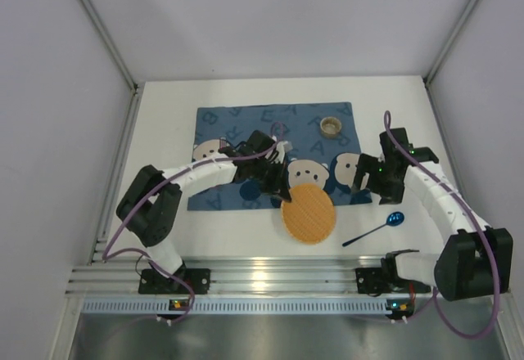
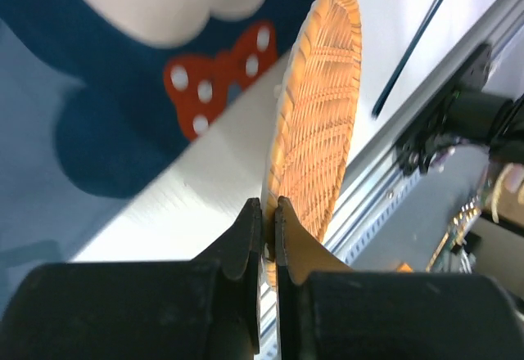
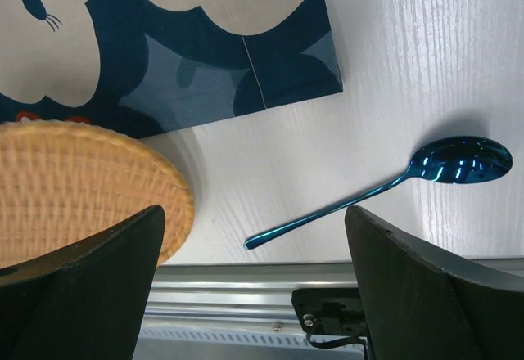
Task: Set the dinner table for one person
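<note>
Where the white counter [image 1: 164, 131] fills the floor of the booth, it runs from the metal rail [image 1: 270, 276] at the near edge to the white walls [image 1: 278, 16] on the other three sides.

- Blue bear-print cloth mat [image 1: 246, 123] lies mid-counter, slightly skewed. Bare strips of counter show on its left, right and far sides, with another at the near side.
- Small round container [image 1: 331, 125] stands on the mat near its far right corner, well apart from both arms.
- Woven plate [image 1: 309, 213] straddles the mat's near edge, part over cloth and part over bare counter. It is raised.
- Left tool [image 1: 282, 190] is clenched on the plate's rim at its far-left side. In the wrist view the tool [image 2: 268, 209] has its fingers [image 2: 246, 237] pressed together with the woven edge pinched between them.
- Right tool [image 1: 372, 182] is above the mat's near right corner, released. Its fingers [image 3: 82, 286] stand wide with nothing between them.
- Blue spoon [image 1: 375, 231] lies on bare counter to the right of the plate, not touching it. Its bowl points right and its handle tip is close to the near edge.
- Most open room is the bare strip left of the mat.
</note>
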You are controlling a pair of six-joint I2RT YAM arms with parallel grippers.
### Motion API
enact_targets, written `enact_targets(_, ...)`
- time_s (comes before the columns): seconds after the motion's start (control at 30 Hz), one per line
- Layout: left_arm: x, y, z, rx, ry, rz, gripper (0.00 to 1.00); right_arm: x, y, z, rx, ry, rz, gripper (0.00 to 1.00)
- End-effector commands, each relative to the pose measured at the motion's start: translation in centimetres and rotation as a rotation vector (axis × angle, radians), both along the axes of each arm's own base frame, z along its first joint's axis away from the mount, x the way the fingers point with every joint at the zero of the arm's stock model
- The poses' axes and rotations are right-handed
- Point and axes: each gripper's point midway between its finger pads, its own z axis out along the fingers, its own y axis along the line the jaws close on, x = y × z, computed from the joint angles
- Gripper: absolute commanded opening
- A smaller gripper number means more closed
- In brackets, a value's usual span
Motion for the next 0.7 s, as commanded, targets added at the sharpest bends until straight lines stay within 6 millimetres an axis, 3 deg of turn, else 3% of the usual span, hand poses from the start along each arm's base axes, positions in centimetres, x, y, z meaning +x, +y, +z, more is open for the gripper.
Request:
enact_targets(0.0,4.0,0.3,4.0,0.000,-0.116,0.038,0.00,1.3,0.4,0.5,0.019,-0.052,0.024,0.91)
enact_targets(0.03,5.3,-0.1,5.4,-0.019,-0.150,0.049,0.00,1.4,0.4,0.5,0.021,-0.053,0.028,0.91)
enact_targets(0.17,9.4,1.5,6.0,0.009,-0.191,0.113,0.00,1.0,0.7,0.2,0.044,-0.053,0.036,0.91)
enact_targets(0.47,17.8,5.8,5.8,0.098,-0.254,0.288,0.00,0.1,1.4,0.7,0.090,-0.071,0.043,0.91)
enact_targets(0.67,21.3,8.7,4.4,0.080,-0.217,0.371,0.00,0.3,0.8,1.3,0.063,-0.077,0.049,0.91)
